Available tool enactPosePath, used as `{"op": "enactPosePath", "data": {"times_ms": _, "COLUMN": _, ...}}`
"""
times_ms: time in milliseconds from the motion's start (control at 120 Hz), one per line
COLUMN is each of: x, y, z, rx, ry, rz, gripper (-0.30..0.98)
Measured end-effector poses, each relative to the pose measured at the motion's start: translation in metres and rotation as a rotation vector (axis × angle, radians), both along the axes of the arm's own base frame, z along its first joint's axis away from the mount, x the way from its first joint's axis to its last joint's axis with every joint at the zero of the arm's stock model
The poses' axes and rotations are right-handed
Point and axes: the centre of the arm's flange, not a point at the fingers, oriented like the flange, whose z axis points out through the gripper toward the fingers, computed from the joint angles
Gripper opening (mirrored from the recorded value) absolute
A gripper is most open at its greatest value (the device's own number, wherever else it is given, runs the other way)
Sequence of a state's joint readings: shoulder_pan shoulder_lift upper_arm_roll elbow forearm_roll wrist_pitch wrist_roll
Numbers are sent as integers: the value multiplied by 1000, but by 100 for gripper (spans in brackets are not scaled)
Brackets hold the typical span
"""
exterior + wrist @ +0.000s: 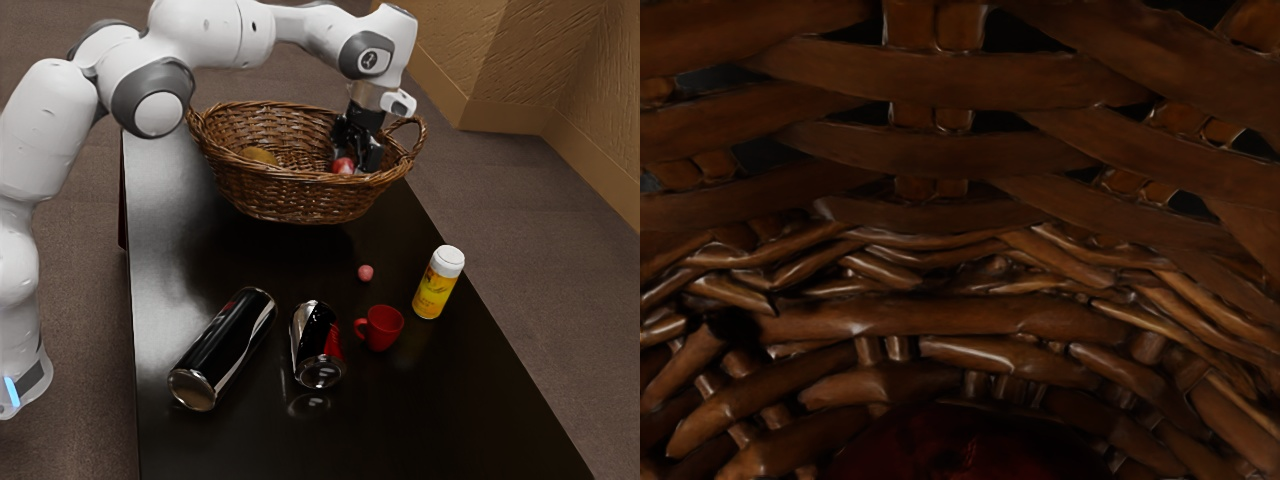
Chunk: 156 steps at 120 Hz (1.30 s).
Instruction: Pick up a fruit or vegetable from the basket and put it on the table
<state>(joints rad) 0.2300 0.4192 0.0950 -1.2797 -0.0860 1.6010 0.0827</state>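
Observation:
Inside the wicker basket (300, 200), near the exterior view's right end, my gripper (356, 160) reaches down at a red fruit (343, 166). The black gripper partly covers this fruit, and whether it is gripped cannot be made out. A yellow-brown fruit (260, 156) lies in the basket's other half, apart from the gripper. In the wrist view a dark red rounded thing (965, 450) is at the lower edge, close under my hand, against the woven basket (960, 315). The basket stands on the dark table (230, 440).
Away from the basket, a small pink ball (365, 273), a red mug (385, 328) and an upright yellow bottle with a white lid (438, 283) are on the table. A long black cylinder (222, 350) and a black-and-red can (317, 345) are nearby. The basket's handle (419, 137) rises beside my hand.

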Motion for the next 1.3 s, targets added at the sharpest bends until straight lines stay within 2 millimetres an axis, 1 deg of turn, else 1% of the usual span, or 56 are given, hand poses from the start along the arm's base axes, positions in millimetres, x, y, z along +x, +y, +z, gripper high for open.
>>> {"op": "enactPosePath", "data": {"times_ms": 92, "x": 0, "y": 0, "z": 1, "rx": 4, "ry": -2, "rz": -1, "gripper": 35}}
{"op": "enactPosePath", "data": {"times_ms": 183, "x": 2, "y": -5, "z": 1, "rx": 4, "ry": -5, "rz": -10, "gripper": 37}}
{"op": "enactPosePath", "data": {"times_ms": 283, "x": 4, "y": -6, "z": 15, "rx": 14, "ry": -32, "rz": -14, "gripper": 29}}
{"op": "enactPosePath", "data": {"times_ms": 333, "x": 5, "y": -6, "z": 19, "rx": 17, "ry": -39, "rz": -15, "gripper": 27}}
{"op": "enactPosePath", "data": {"times_ms": 367, "x": 5, "y": -7, "z": 21, "rx": 20, "ry": -43, "rz": -17, "gripper": 29}}
{"op": "enactPosePath", "data": {"times_ms": 417, "x": 4, "y": -9, "z": 32, "rx": 28, "ry": -61, "rz": -20, "gripper": 31}}
{"op": "enactPosePath", "data": {"times_ms": 500, "x": -4, "y": -15, "z": 59, "rx": 46, "ry": -96, "rz": -28, "gripper": 32}}
{"op": "enactPosePath", "data": {"times_ms": 567, "x": -8, "y": -28, "z": 79, "rx": 57, "ry": -118, "rz": -48, "gripper": 32}}
{"op": "enactPosePath", "data": {"times_ms": 633, "x": -13, "y": -48, "z": 101, "rx": 68, "ry": -147, "rz": -79, "gripper": 33}}
{"op": "enactPosePath", "data": {"times_ms": 742, "x": -23, "y": -99, "z": 153, "rx": 94, "ry": -224, "rz": -165, "gripper": 32}}
{"op": "enactPosePath", "data": {"times_ms": 783, "x": -27, "y": -117, "z": 173, "rx": 102, "ry": -256, "rz": -196, "gripper": 33}}
{"op": "enactPosePath", "data": {"times_ms": 817, "x": -30, "y": -132, "z": 183, "rx": 103, "ry": -272, "rz": -222, "gripper": 34}}
{"op": "enactPosePath", "data": {"times_ms": 850, "x": -31, "y": -147, "z": 188, "rx": 99, "ry": -281, "rz": -248, "gripper": 34}}
{"op": "enactPosePath", "data": {"times_ms": 958, "x": -34, "y": -199, "z": 192, "rx": 70, "ry": -275, "rz": -353, "gripper": 34}}
{"op": "enactPosePath", "data": {"times_ms": 1025, "x": -38, "y": -231, "z": 188, "rx": 48, "ry": -247, "rz": -421, "gripper": 33}}
{"op": "enactPosePath", "data": {"times_ms": 1075, "x": -41, "y": -249, "z": 182, "rx": 34, "ry": -221, "rz": -463, "gripper": 34}}
{"op": "enactPosePath", "data": {"times_ms": 1125, "x": -42, "y": -257, "z": 166, "rx": 21, "ry": -176, "rz": -485, "gripper": 34}}
{"op": "enactPosePath", "data": {"times_ms": 1167, "x": -44, "y": -258, "z": 158, "rx": 15, "ry": -148, "rz": -492, "gripper": 32}}
{"op": "enactPosePath", "data": {"times_ms": 1208, "x": -50, "y": -257, "z": 150, "rx": 7, "ry": -118, "rz": -495, "gripper": 33}}
{"op": "enactPosePath", "data": {"times_ms": 1300, "x": -57, "y": -256, "z": 142, "rx": -5, "ry": -86, "rz": -500, "gripper": 33}}
